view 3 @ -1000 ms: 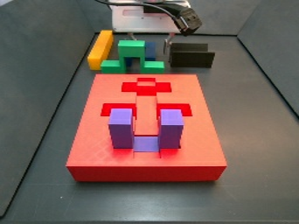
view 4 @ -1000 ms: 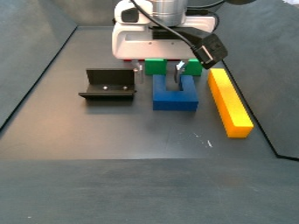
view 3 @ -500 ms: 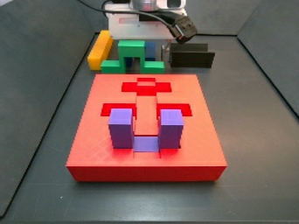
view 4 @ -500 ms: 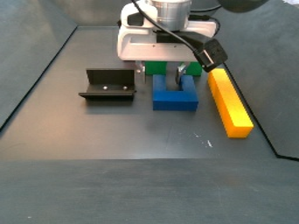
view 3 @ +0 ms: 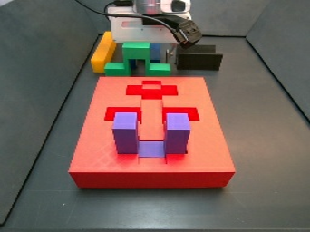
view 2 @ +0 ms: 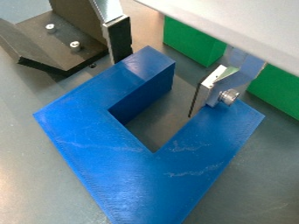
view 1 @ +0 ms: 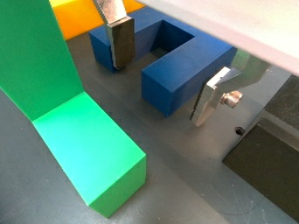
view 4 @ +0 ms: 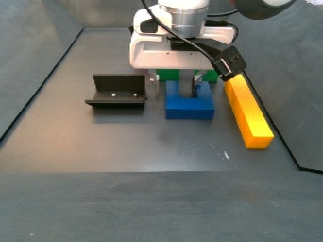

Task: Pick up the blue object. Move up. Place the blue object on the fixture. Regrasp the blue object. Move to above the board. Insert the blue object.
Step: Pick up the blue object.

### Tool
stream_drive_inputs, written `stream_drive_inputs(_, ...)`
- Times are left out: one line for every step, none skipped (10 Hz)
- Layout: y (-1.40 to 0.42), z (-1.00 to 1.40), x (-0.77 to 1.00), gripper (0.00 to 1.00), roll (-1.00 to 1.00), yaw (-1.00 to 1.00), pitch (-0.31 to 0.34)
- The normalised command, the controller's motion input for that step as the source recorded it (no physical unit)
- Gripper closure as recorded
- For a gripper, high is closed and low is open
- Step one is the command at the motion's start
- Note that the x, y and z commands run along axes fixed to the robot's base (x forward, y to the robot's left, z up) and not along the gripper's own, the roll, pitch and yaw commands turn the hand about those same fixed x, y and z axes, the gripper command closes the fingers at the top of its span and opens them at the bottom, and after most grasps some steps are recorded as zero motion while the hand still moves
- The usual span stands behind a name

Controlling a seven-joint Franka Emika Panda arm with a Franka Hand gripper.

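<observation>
The blue object (view 4: 190,106), a dark blue U-shaped block, lies flat on the floor between the fixture (view 4: 116,92) and the yellow bar (view 4: 247,112). My gripper (view 4: 186,83) is down over it and open. In both wrist views the silver fingers (view 2: 117,39) stand on either side of one prong (view 2: 146,74), with a gap showing at the far finger. The gripper (view 1: 166,68) holds nothing; the blue object (view 1: 176,74) rests on the floor. The red board (view 3: 109,154) lies nearer the front, with a purple U-shaped block (view 3: 151,136) seated in it.
A green block (view 3: 136,56) stands right in front of the blue object and shows large in a wrist view (view 1: 59,96). The yellow bar (view 3: 104,50) lies alongside, and the black fixture (view 3: 200,59) on the other side. Dark walls enclose the floor.
The gripper has come down and shifted slightly sideways, so its open fingers now straddle a prong of the blue object. The blocks have not moved.
</observation>
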Motion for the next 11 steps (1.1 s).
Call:
stream_drive_inputs(0.0,-0.1,-0.04,0.0,0.0,0.0,-0.083)
stream_drive_inputs(0.0,-0.1,-0.02,0.0,0.0,0.0,-0.081)
stream_drive_inputs(0.0,-0.01,0.0,0.0,0.0,0.0,-0.054)
stream_drive_inputs(-0.01,-0.01,0.0,0.0,0.0,0.0,-0.049)
stream_drive_inputs(-0.01,-0.03,0.0,0.0,0.0,0.0,-0.044)
stream_drive_inputs(-0.03,0.0,0.0,0.0,0.0,0.0,0.0)
stream_drive_inputs(0.0,-0.06,-0.01,0.0,0.0,0.0,0.0)
stream_drive_inputs(-0.03,-0.09,-0.07,0.0,0.0,0.0,0.0)
stream_drive_inputs(0.0,0.0,0.0,1.0,0.0,0.0,0.0)
stream_drive_inputs(0.0,0.0,0.0,1.0,0.0,0.0,0.0)
stream_drive_inputs(0.0,0.0,0.0,1.0,0.0,0.0,0.0)
